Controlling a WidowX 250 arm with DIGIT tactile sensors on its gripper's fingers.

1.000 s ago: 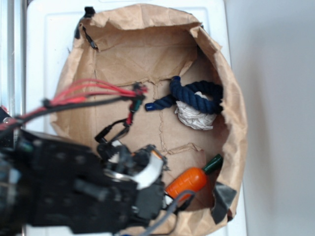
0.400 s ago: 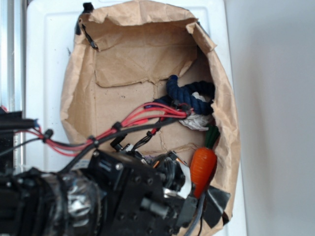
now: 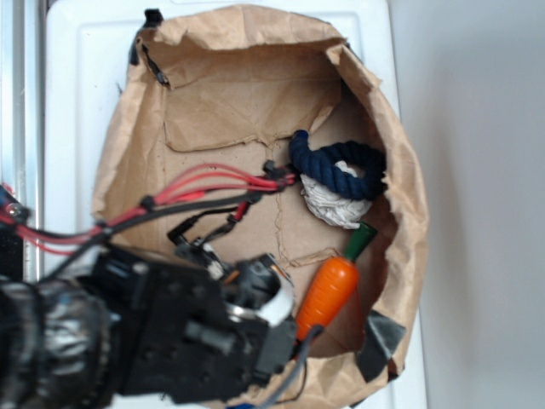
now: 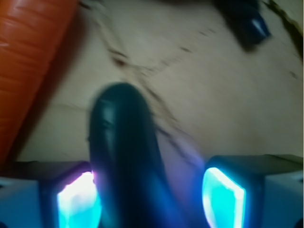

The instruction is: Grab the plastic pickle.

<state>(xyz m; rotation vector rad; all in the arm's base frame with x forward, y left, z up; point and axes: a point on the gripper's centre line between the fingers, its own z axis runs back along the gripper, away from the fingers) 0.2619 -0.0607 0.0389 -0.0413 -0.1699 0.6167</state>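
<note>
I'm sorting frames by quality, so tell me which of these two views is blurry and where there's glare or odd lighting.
Exterior view: evenly lit, the paper bag and toy carrot fairly sharp, the arm in the foreground blurred. Wrist view: soft all over; the plastic pickle is a dark, smeared shape, and the gripper pads glow washed-out cyan with a violet tint spilling onto the paper.

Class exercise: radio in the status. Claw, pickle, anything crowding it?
Claw open, astride pickle. Pickle against one pad, not clamped. Carrot close alongside.

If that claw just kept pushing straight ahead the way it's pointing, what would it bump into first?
Probably the plastic pickle, which already lies between the fingers of the gripper, nearer one side. Beyond it is the brown paper floor; depth is blurry.
</note>
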